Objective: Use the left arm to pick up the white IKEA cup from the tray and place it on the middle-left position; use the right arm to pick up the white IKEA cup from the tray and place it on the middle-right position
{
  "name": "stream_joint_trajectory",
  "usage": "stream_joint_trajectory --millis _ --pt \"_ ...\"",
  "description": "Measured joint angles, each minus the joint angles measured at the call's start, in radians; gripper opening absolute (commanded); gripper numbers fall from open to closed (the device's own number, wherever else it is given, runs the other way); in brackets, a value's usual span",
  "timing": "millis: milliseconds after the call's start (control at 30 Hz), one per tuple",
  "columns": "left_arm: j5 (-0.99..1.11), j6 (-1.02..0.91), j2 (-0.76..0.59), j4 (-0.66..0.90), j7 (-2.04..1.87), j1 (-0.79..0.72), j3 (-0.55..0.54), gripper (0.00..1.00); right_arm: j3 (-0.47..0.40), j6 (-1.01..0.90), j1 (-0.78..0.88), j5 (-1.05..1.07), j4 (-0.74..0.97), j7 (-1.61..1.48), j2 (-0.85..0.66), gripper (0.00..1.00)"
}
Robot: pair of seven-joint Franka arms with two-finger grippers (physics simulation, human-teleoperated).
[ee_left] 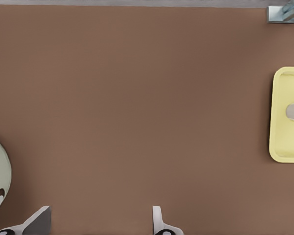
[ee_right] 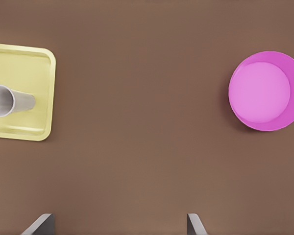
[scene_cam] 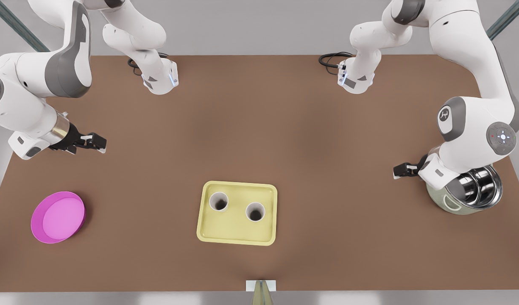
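- While both arms hung back, two white cups (scene_cam: 219, 201) (scene_cam: 255, 211) stood upright on the yellow tray (scene_cam: 237, 236).
- Left gripper (scene_cam: 398, 170), fingers apart, hovered beside the steel bowl (scene_cam: 475, 190), well off from the tray.
- Right gripper (scene_cam: 97, 142), fingers apart, hung beside the magenta plate (scene_cam: 58, 217), equally far away.

Brown table (scene_cam: 285, 140). Yellow tray (scene_cam: 237, 235) near middle, toward front edge. Pink plate (scene_cam: 58, 217) far toward front view's left. Shiny metal pot (scene_cam: 469, 192) far toward front view's right. All well apart.
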Motion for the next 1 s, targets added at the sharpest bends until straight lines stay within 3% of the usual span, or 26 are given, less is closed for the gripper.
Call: stream_joint_trajectory --millis 133,233,533,733,1000 --pt "0.007 0.010 0.000 -0.001 0.005 -0.010 0.000 1.00 0.000 0.002 0.008 0.001 -0.001 0.002 0.019 1.00" --pt "0.021 0.014 0.000 -0.009 0.008 -0.016 0.000 1.00 0.001 0.032 0.106 0.001 0.001 0.030 0.088 1.00" --pt "0.032 0.016 0.000 -0.021 0.013 -0.016 0.000 1.00 0.021 0.301 0.373 0.051 0.044 0.220 0.423 1.00" --pt "0.033 0.015 -0.002 -0.025 0.014 -0.016 0.000 1.00 0.019 0.529 0.386 0.061 0.045 0.349 0.557 1.00" --pt "0.032 0.012 -0.003 -0.028 0.016 -0.018 0.000 1.00 0.017 0.665 0.390 0.065 0.041 0.466 0.597 1.00"
